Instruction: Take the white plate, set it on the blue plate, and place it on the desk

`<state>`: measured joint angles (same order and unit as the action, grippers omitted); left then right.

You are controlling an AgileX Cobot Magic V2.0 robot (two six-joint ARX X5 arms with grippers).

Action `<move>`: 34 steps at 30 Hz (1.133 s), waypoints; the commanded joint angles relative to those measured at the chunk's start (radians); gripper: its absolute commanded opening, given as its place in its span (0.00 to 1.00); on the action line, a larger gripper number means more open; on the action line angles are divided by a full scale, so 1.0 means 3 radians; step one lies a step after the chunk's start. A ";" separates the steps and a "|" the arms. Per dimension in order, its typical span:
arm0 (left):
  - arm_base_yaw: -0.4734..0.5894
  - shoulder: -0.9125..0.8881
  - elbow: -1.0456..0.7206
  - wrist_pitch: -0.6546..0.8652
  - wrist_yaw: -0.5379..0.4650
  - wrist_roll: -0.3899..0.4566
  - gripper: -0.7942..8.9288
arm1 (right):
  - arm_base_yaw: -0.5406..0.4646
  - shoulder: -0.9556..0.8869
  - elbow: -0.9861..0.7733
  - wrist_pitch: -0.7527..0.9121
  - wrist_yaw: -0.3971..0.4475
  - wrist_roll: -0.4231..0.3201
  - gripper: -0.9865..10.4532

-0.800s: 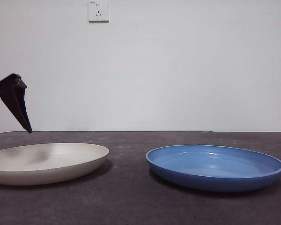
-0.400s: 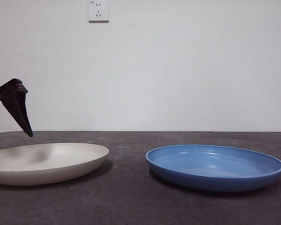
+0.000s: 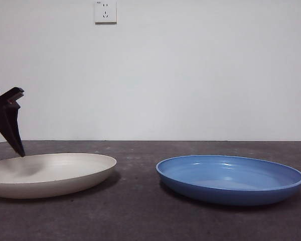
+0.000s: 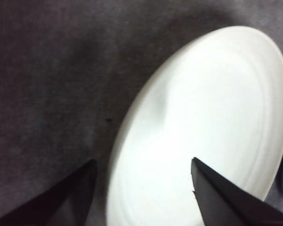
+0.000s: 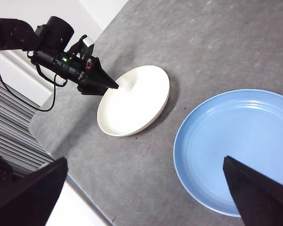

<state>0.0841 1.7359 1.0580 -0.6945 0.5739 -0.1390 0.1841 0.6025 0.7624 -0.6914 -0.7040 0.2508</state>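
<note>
1. Step in hand: reach for white plate (image 3: 50, 173), lower left of front view, flat on desk (image 3: 140, 211), apart from blue plate (image 3: 231, 178).
2. Left gripper (image 4: 141, 179) spread, empty, straddling plate's rim.
3. Next: descend, clamp rim.
4. Right gripper (image 5: 146, 188) open, parked high.

The white plate (image 3: 50, 173) lies lower left on the desk (image 3: 140, 211), the blue plate (image 3: 231, 178) lower right, apart. The left gripper (image 3: 12, 135) hangs above the white plate's left edge.

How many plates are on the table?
2: the white plate lies beneath the left gripper, whose open jaws straddle its rim; the blue plate lies beside it, apart. None looks hidden.
</note>
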 commanded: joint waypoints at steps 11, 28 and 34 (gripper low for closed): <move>0.0004 0.0127 0.0061 0.0041 -0.0285 0.0081 0.12 | 0.0011 0.0010 0.0052 0.0018 -0.0009 0.0036 0.60; -0.0247 0.0039 0.0641 -0.0649 -0.0291 0.0149 0.09 | 0.0011 0.0004 0.0257 -0.0394 0.0275 0.0006 0.60; -0.0772 0.0036 0.0896 -0.0848 -0.0290 0.0046 0.09 | 0.0011 0.0004 0.0566 -0.0868 0.0594 -0.0169 0.60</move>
<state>-0.1333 1.7470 1.3033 -0.9489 0.4774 -0.1162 0.1841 0.6018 0.9104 -0.9520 -0.5327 0.2310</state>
